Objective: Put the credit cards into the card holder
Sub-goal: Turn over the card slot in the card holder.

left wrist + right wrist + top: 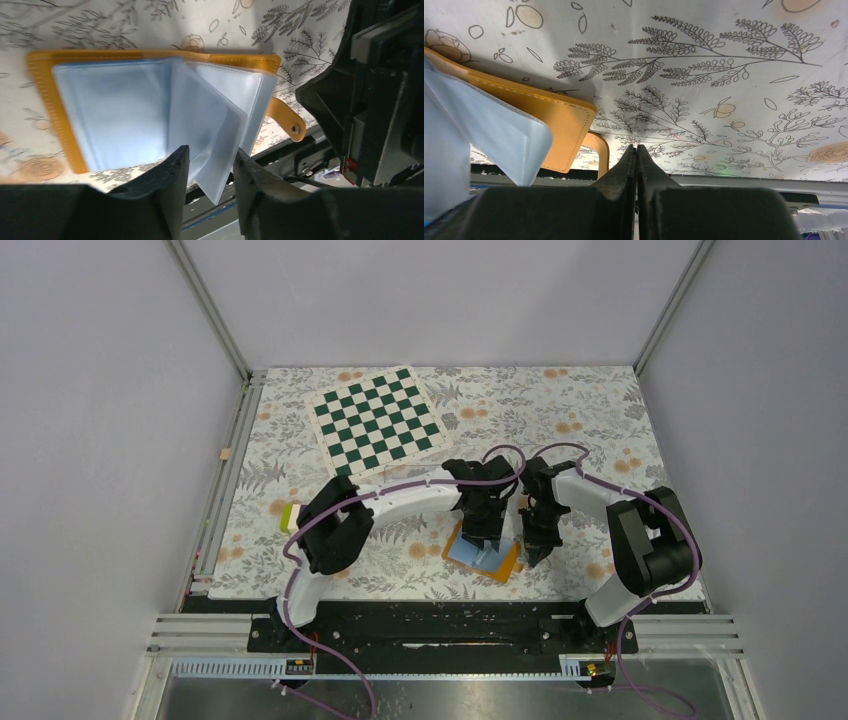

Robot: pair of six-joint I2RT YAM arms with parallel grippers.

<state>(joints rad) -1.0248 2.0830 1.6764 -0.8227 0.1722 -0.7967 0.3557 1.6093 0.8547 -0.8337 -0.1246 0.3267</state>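
Observation:
The card holder point(485, 558) lies open on the floral table near its front edge, orange outside with light blue clear sleeves. In the left wrist view point(115, 105) its sleeves fan upward. My left gripper point(483, 535) hangs over it, open, with the corner of a raised sleeve between its spread fingers point(210, 157); I cannot tell if they touch it. My right gripper point(535, 552) is shut and empty point(637, 148), just right of the holder's orange cover point(559, 120) and its strap point(600, 145). No credit cards are in view.
A green-and-white chessboard point(378, 421) lies at the back of the table. A small yellow-white object point(289, 517) sits at the left, partly hidden by my left arm. The black base rail point(440, 615) runs just in front of the holder.

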